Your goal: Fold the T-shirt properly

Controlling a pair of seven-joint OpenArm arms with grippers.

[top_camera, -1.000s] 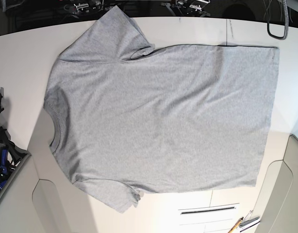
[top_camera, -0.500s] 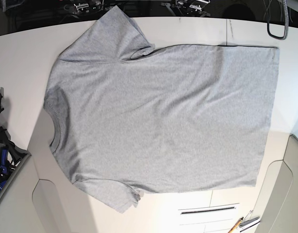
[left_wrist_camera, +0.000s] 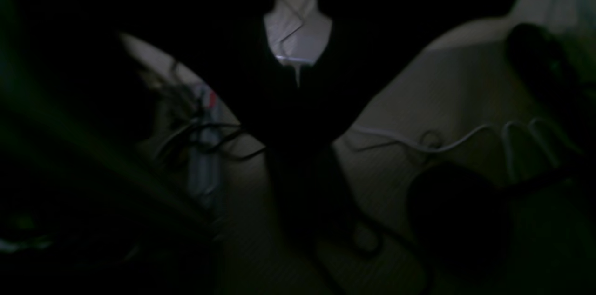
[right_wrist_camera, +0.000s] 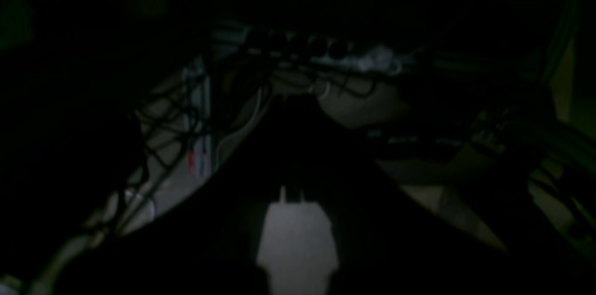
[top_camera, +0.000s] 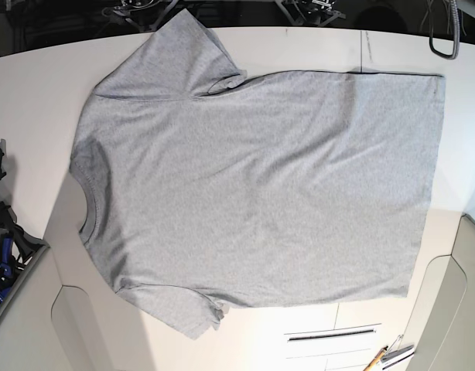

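My left pincer (left_wrist_camera: 298, 113) shows only as a black shape in the middle of its own dark view. I cannot tell how far it is open or whether it has hold of anything. A pale lit patch (left_wrist_camera: 298, 39) sits just above it. To one side of it a white cord (left_wrist_camera: 465, 141) snakes over a dim surface, and to the other side lies a tangle of dark cables (left_wrist_camera: 200, 137).

My right pincer (right_wrist_camera: 298, 169) is just as lost in shadow, so I cannot tell its opening or its hold either. A pale patch (right_wrist_camera: 298, 244) lies just below it, a power strip (right_wrist_camera: 298, 48) runs across beyond it, and loose cables (right_wrist_camera: 163, 137) hang off to one side.

Neither wrist view shows the T-shirt. In the base view only bits of my arms show at the back edge of the tabletop (top_camera: 36, 93). The T-shirt (top_camera: 261, 185) lies out in front of both pincers, flat and spread open, plain grey side up. Its collar (top_camera: 84, 197) is toward my right pincer's side and its hem (top_camera: 429, 178) toward my left pincer's side. One sleeve (top_camera: 175, 54) reaches back close to my right arm; the other sleeve (top_camera: 183, 309) lies toward the front of the tabletop.
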